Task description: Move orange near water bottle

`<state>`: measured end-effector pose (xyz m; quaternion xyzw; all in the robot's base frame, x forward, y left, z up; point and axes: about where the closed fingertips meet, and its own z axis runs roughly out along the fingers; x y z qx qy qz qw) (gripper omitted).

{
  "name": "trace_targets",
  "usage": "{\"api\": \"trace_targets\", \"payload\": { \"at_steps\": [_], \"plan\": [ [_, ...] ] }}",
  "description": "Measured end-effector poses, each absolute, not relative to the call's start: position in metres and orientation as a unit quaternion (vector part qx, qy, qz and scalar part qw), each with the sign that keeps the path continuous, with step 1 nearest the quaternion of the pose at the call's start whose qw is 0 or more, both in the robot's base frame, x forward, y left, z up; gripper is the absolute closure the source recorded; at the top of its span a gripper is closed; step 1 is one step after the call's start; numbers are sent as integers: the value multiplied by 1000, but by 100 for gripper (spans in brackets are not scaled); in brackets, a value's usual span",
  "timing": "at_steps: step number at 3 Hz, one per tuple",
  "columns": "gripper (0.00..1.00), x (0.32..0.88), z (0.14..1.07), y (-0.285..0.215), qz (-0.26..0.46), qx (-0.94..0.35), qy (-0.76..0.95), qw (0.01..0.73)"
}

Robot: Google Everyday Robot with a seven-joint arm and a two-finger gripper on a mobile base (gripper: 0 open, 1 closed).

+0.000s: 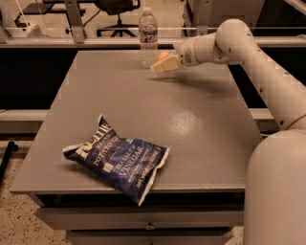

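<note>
The water bottle (148, 36) stands upright at the far edge of the grey table (143, 105), clear with a white cap and a pale label band. The orange (163, 55) shows as a small round patch just right of the bottle's base, mostly hidden behind my gripper. My gripper (164, 65) reaches in from the right on the cream arm (224, 43) and sits right in front of the orange, close to the bottle. I cannot tell if it touches the orange.
A blue chip bag (117, 162) lies flat near the table's front left. My robot body (277, 191) stands at the table's right front corner. Behind the table are a rail, an office chair (117, 9) and stands.
</note>
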<state>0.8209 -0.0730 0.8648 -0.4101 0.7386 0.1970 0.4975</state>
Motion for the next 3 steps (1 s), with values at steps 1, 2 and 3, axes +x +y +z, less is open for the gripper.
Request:
{"api": "trace_targets", "payload": {
  "at_steps": [1, 2, 3],
  "plan": [
    [0, 820, 865, -76, 195, -409, 740, 497],
    [0, 803, 877, -105, 187, -411, 738, 501],
    [0, 768, 910, -157, 176, -426, 726, 511]
  ]
}}
